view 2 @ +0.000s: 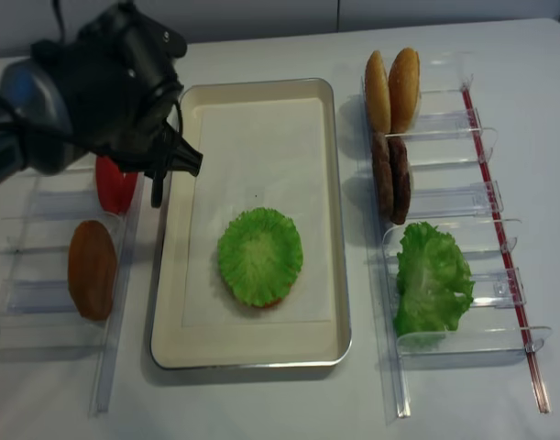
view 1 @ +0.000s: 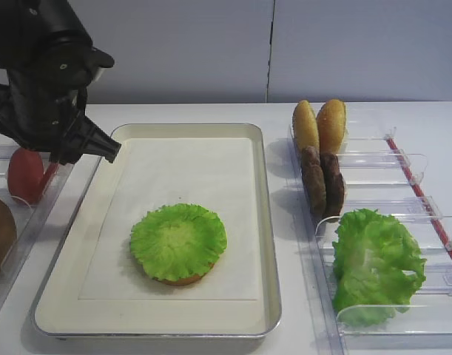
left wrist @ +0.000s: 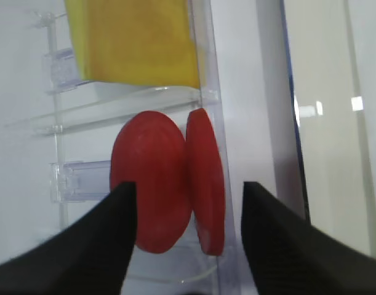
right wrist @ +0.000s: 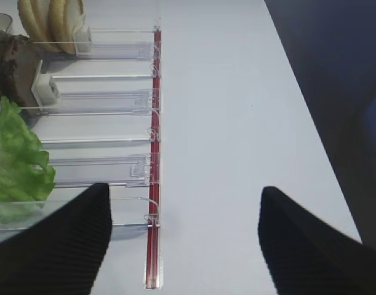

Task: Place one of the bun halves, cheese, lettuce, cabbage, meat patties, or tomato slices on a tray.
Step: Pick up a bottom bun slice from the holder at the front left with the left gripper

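Ruffled green lettuce (view 1: 178, 240) tops smooth cream tray (view 1: 266, 222).

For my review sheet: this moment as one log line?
left gripper: open, over tomato slices | right gripper: open, idle | tray: lettuce

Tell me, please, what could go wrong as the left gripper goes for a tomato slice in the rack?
The left gripper is open around two tomato slices standing on edge and touching, so it may pinch both, or knock one over. The clear rack wall runs close beside the right finger, which might catch it and shift the rack.
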You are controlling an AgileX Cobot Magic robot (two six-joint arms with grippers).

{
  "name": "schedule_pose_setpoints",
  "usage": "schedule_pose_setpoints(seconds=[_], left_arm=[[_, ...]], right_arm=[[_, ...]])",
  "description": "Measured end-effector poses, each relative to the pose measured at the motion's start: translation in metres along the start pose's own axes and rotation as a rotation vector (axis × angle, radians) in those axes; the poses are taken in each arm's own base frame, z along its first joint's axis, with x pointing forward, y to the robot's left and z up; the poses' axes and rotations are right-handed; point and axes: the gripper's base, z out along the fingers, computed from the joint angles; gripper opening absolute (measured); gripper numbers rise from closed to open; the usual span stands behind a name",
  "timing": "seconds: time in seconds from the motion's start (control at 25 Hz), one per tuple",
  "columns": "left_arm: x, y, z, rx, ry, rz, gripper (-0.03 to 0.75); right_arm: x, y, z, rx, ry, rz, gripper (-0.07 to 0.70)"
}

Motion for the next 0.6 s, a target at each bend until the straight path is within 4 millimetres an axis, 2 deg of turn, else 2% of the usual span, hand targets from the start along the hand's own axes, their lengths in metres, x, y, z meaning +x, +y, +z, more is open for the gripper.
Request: schedule_pose_setpoints(seconds=[0.6], left_arm=[[-0.001, -0.016, 0.024, -0.019, 0.022, -0.009, 0.393]], right_arm=[[0.000, 0.000, 0.000, -0.003, 0.000, -0.002, 0.524]])
